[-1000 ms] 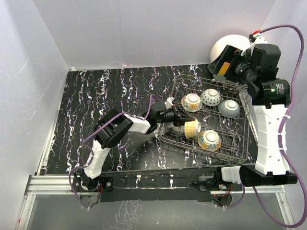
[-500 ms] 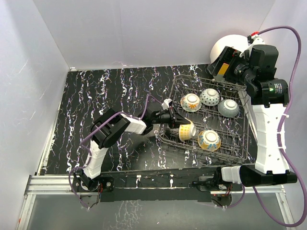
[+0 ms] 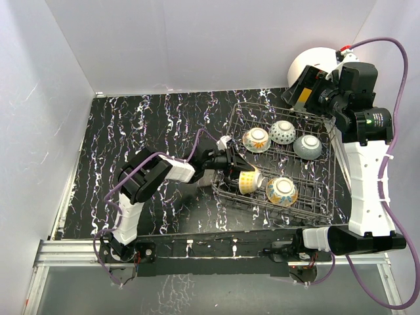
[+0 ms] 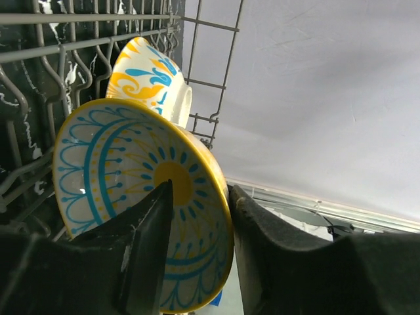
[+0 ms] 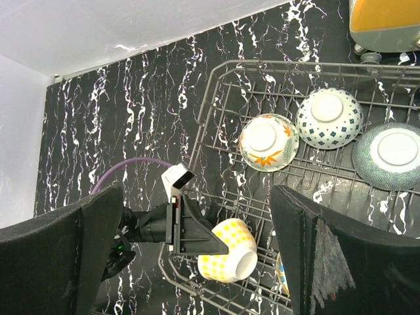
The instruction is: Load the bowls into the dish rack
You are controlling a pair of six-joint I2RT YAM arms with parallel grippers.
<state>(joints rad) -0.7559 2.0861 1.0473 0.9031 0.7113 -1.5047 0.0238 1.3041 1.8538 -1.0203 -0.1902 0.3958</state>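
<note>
My left gripper [image 3: 235, 172] is opening around the rim of a yellow-dotted bowl [image 3: 248, 182], on its side in the near left part of the dish rack [image 3: 289, 108]. In the left wrist view the gripper [image 4: 200, 190] loosely straddles the rim, one finger inside the bowl's blue-and-yellow inside [image 4: 125, 184]. A yellow-and-blue bowl [image 3: 281, 191] stands just to the right of it [image 4: 151, 75]. Three bowls lie upside down in the far row: orange floral [image 5: 268, 142], blue-dotted [image 5: 329, 118], grey [image 5: 390, 156]. My right gripper [image 5: 207, 252] is open and empty, high above the rack.
A round white-and-orange appliance [image 3: 307, 62] stands behind the rack's far right corner, next to the right arm. The black marbled table [image 3: 144, 131] extends left of the rack. White walls close in the back and both sides.
My left gripper has drawn the yellow-dotted bowl a little left and toward the near edge, turning it. The rack and its bowls have shifted slightly left. The right arm barely moved.
</note>
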